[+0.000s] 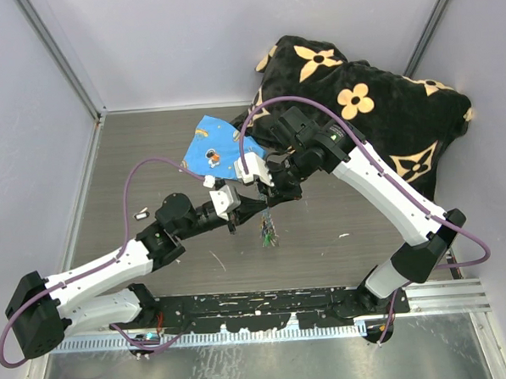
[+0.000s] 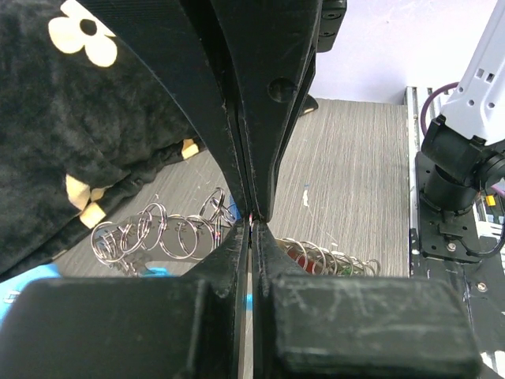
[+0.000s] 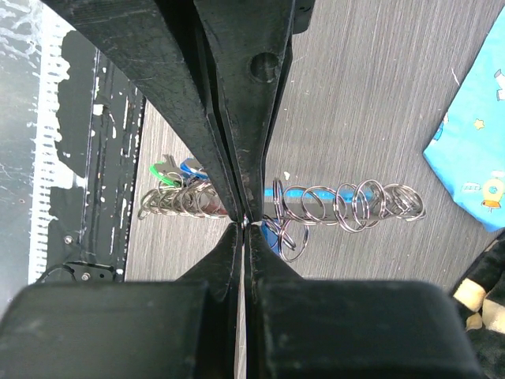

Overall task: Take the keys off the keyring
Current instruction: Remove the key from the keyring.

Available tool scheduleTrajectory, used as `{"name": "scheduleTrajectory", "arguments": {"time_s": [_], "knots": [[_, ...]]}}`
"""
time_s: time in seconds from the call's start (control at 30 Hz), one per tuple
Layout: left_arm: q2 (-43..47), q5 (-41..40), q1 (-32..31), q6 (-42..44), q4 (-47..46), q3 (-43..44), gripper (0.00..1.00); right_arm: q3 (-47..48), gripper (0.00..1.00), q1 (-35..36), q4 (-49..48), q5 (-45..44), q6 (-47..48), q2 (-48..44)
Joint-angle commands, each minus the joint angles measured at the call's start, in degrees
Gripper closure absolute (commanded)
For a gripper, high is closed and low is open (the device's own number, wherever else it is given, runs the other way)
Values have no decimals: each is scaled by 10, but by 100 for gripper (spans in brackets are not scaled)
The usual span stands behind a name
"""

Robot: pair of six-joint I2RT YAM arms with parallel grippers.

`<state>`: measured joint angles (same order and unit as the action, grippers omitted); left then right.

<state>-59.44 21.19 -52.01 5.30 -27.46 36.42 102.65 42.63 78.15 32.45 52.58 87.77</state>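
Observation:
The keyring (image 2: 158, 233) is a chain of linked metal rings, held above the table between both grippers. In the right wrist view the keyring (image 3: 347, 205) runs sideways past a light-blue piece (image 3: 309, 193). The keys (image 1: 266, 234) dangle in a small bunch below the fingertips. Their red head (image 2: 304, 257) and green head (image 3: 162, 170) show among the rings. My left gripper (image 1: 261, 208) and right gripper (image 1: 270, 199) meet tip to tip. Both are shut, and each pinches the chain at the same spot. The pinched link itself is hidden.
A blue printed cloth (image 1: 213, 149) lies just behind the grippers. A black blanket with tan flowers (image 1: 376, 107) fills the back right corner. A small white object (image 1: 140, 215) lies at the left. The black base rail (image 1: 259, 304) runs along the near edge.

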Motion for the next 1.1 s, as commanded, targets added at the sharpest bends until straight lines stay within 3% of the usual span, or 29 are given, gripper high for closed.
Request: {"name": "scheduleTrajectory", "arguments": {"time_s": [0.0,0.13,0.2,0.27,0.4,0.57,0.83,1.07], "knots": [[2,-4,-2,1,-10,32,100,20,98,3,-11,40,3,-15],[7,-7,-1,0,-4,29,84,20,98,3,-10,42,3,-15],[7,-7,-2,0,-2,29,81,22,98,3,-10,44,2,-14],[6,-6,-2,1,1,32,82,24,98,3,-9,45,2,-13],[2,-4,-1,4,6,36,99,25,98,3,-8,47,2,-13],[5,-1,-1,0,0,34,100,23,97,0,-8,56,2,-12],[35,-32,0,-62,-78,-6,100,25,66,-66,-7,144,0,-12],[49,-32,-1,-119,-174,-34,100,37,53,-133,1,276,10,-22]]}}
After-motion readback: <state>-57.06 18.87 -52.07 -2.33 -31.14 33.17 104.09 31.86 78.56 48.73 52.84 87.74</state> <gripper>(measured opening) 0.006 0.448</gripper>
